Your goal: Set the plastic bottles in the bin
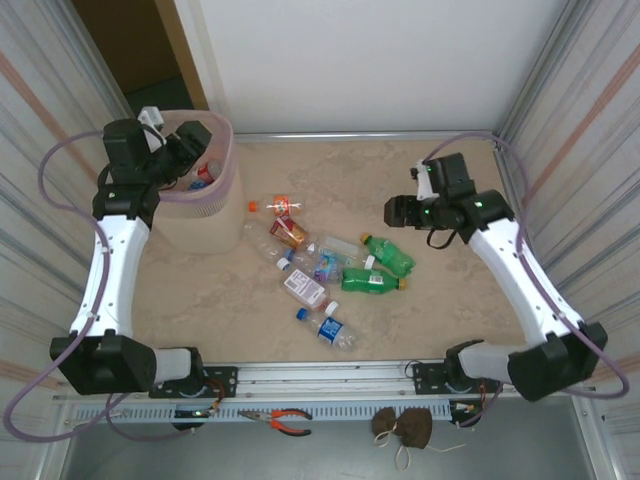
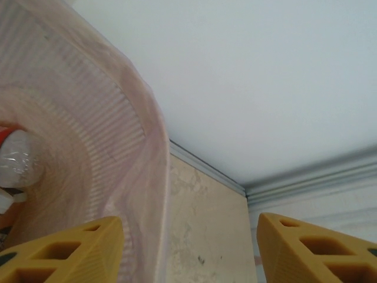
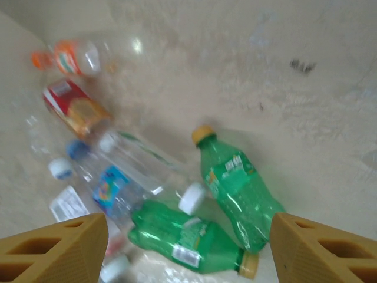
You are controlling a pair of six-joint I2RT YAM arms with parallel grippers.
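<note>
Left gripper [image 1: 192,138]: jaws apart, nothing between them. It hangs over the bin [image 1: 200,225] at the table's [image 1: 470,320] far left corner, and the left arm [image 1: 110,270] rises steeply from the near edge with its wrist tipped over the rim. Inside, a clear bottle [image 2: 20,159] lies against the ribbed wall. Right gripper [image 3: 188,236]: also spread and empty, above the bottle heap [image 1: 305,288] at mid-table, with the right arm [image 1: 520,270] folded in from the right edge. Beneath it a green bottle [image 3: 238,194] lies flat on a diagonal, yellow cap toward the far left corner. A second green bottle [image 3: 182,239] lies along the near edge's line, cap toward the right edge. Beige marbled surface, white back wall [image 1: 380,60], ribbed side panels [image 1: 590,120].
</note>
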